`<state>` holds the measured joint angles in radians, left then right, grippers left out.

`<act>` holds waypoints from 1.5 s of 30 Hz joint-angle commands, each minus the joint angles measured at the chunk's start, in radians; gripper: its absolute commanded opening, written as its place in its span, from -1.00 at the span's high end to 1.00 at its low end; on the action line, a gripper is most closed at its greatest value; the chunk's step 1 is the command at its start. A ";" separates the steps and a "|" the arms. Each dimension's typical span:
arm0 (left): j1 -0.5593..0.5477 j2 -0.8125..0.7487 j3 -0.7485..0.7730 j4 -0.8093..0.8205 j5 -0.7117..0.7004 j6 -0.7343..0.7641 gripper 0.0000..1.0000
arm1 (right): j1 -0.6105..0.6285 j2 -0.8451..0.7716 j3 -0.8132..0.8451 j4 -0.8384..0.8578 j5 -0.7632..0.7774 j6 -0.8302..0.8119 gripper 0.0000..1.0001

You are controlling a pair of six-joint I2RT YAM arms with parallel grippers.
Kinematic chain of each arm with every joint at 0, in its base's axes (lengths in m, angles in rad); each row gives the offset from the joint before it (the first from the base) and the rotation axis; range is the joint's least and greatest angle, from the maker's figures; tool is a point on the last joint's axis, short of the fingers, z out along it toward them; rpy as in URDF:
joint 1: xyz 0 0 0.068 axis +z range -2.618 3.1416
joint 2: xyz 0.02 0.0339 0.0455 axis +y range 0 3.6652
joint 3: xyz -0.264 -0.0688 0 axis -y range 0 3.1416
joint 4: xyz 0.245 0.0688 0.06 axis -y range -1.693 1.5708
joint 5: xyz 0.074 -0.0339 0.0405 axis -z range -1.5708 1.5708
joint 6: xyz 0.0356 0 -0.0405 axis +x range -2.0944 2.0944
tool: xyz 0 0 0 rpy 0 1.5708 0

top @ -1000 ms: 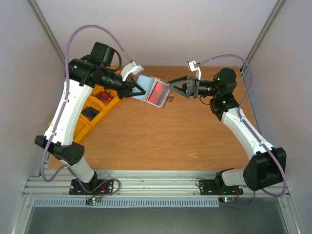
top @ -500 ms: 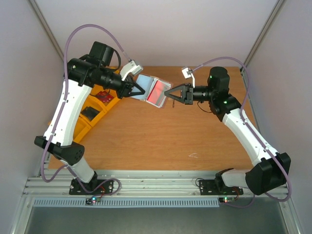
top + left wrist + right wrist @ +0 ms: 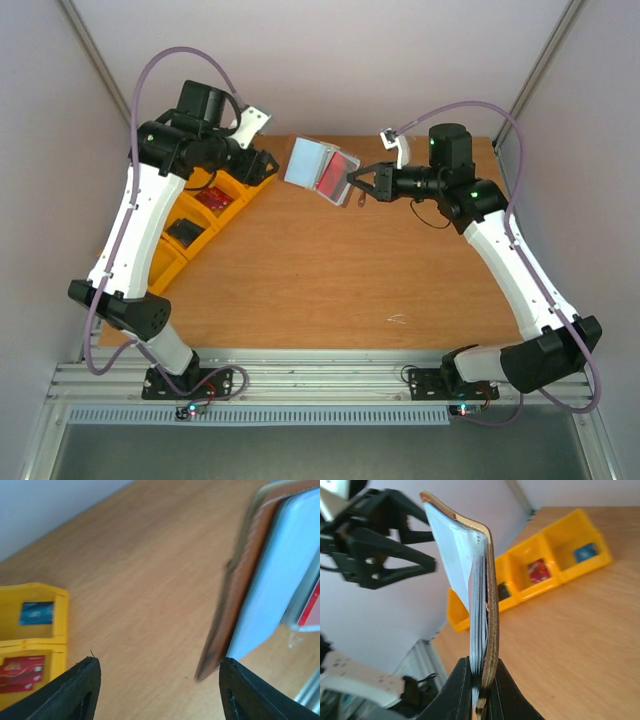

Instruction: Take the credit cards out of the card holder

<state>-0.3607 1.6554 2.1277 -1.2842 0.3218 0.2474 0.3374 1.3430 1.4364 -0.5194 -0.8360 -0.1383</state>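
Note:
The card holder (image 3: pixel 312 166) hangs open in the air over the far side of the table, brown outside, grey-blue lining facing up. A red credit card (image 3: pixel 336 176) sits in its right half. My right gripper (image 3: pixel 352 187) is shut on the holder's right edge; in the right wrist view the pads (image 3: pixel 465 682) pinch the card holder (image 3: pixel 487 605) upright. My left gripper (image 3: pixel 268 165) stands open just left of it, touching nothing. In the left wrist view the card holder (image 3: pixel 250 575) is beyond the right finger, and the credit card (image 3: pixel 312 605) peeks out.
A row of yellow bins (image 3: pixel 205 215) runs along the table's left side under the left arm. One bin (image 3: pixel 30 630) holds a red card (image 3: pixel 22 672) and another a blue card (image 3: pixel 36 612). Grey walls close in on both sides.
My right gripper closed on the card holder's right edge. My left gripper then opened, let go of the left flap and drew back to the left. The holder shifted slightly away and right.

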 commanded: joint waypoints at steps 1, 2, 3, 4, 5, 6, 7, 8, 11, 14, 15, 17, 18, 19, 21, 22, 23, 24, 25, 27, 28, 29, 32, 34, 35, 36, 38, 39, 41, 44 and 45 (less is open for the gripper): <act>0.016 -0.011 0.060 0.053 0.009 -0.035 -0.30 | 0.034 0.023 0.082 -0.218 0.238 -0.095 0.98; 0.014 -0.010 0.066 0.037 0.092 -0.027 -0.22 | 0.042 0.027 0.088 -0.218 0.239 -0.096 0.98; 0.013 -0.010 0.072 0.012 0.204 -0.016 -0.11 | 0.051 0.033 0.095 -0.222 0.239 -0.096 0.98; 0.012 -0.011 0.076 -0.015 0.337 0.000 0.02 | 0.061 0.042 0.108 -0.234 0.249 -0.097 0.98; 0.008 -0.013 0.074 -0.045 0.478 0.030 0.11 | 0.067 0.052 0.123 -0.247 0.252 -0.098 0.98; 0.001 -0.016 0.064 -0.069 0.604 0.048 0.15 | 0.071 0.061 0.139 -0.254 0.245 -0.103 0.98; -0.012 -0.020 0.049 -0.082 0.699 0.072 0.16 | 0.075 0.069 0.145 -0.253 0.230 -0.106 0.97; -0.029 -0.022 0.026 -0.082 0.741 0.089 0.16 | 0.079 0.074 0.150 -0.247 0.200 -0.113 0.97; -0.055 -0.029 -0.068 -0.002 0.676 0.039 0.13 | 0.089 0.084 0.159 -0.226 0.065 -0.141 0.98; -0.055 -0.030 -0.106 0.032 0.541 -0.013 0.13 | 0.098 0.063 0.143 -0.177 -0.047 -0.159 0.98; -0.055 -0.028 -0.104 0.032 0.542 -0.013 0.13 | 0.099 0.057 0.137 -0.162 -0.078 -0.160 0.97; -0.055 -0.029 -0.098 0.026 0.568 -0.005 0.13 | 0.100 0.052 0.139 -0.158 -0.123 -0.161 0.98; -0.055 -0.030 -0.094 0.024 0.574 -0.003 0.13 | 0.100 0.051 0.143 -0.159 -0.141 -0.163 0.98; -0.054 -0.031 -0.091 0.020 0.574 0.003 0.13 | 0.100 0.049 0.145 -0.156 -0.160 -0.165 0.98; -0.050 -0.034 -0.087 0.014 0.567 0.015 0.17 | 0.099 0.039 0.143 -0.141 -0.197 -0.167 0.98; -0.047 -0.037 -0.089 0.011 0.569 0.018 0.21 | 0.100 0.034 0.141 -0.136 -0.207 -0.167 0.98; -0.043 -0.041 -0.090 0.009 0.577 0.021 0.22 | 0.099 0.028 0.140 -0.132 -0.215 -0.168 0.97; -0.042 -0.044 -0.091 0.006 0.582 0.026 0.23 | 0.099 0.024 0.142 -0.130 -0.226 -0.172 0.97; -0.041 -0.046 -0.093 0.004 0.586 0.033 0.23 | 0.099 0.022 0.144 -0.128 -0.241 -0.173 0.98; -0.041 -0.046 -0.107 0.007 0.591 0.035 0.23 | 0.100 0.021 0.144 -0.108 -0.270 -0.161 0.98; -0.041 -0.047 -0.116 0.014 0.599 0.026 0.25 | 0.100 0.023 0.145 -0.091 -0.273 -0.151 0.97; -0.041 -0.046 -0.129 0.023 0.615 0.019 0.25 | 0.101 0.026 0.146 -0.082 -0.269 -0.141 0.97; -0.057 -0.049 -0.171 0.058 0.712 -0.022 0.31 | 0.114 0.037 0.155 -0.058 -0.248 -0.130 0.98; -0.073 -0.045 -0.170 0.062 0.747 -0.032 0.40 | 0.121 0.044 0.156 -0.045 -0.224 -0.129 0.98; -0.076 -0.043 -0.160 0.060 0.757 -0.033 0.47 | 0.121 0.049 0.157 -0.042 -0.215 -0.128 0.98; -0.077 -0.039 -0.150 0.060 0.764 -0.034 0.53 | 0.121 0.054 0.160 -0.043 -0.210 -0.126 0.98; -0.077 -0.035 -0.135 0.060 0.769 -0.036 0.59 | 0.121 0.063 0.160 -0.038 -0.208 -0.116 0.98; -0.077 -0.034 -0.134 0.060 0.771 -0.038 0.61 | 0.123 0.068 0.159 -0.032 -0.205 -0.114 0.97; -0.079 -0.031 -0.140 0.065 0.791 -0.040 0.63 | 0.128 0.073 0.161 -0.033 -0.183 -0.114 0.98; -0.090 -0.027 -0.138 0.072 0.819 -0.046 0.58 | 0.132 0.087 0.165 -0.028 -0.151 -0.110 0.98; -0.094 -0.026 -0.129 0.070 0.827 -0.048 0.55 | 0.132 0.091 0.166 -0.026 -0.127 -0.107 0.98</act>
<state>-0.4023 1.6138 1.9736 -1.2644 0.9749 0.2119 0.4339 1.4017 1.5612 -0.6601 -1.0122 -0.2588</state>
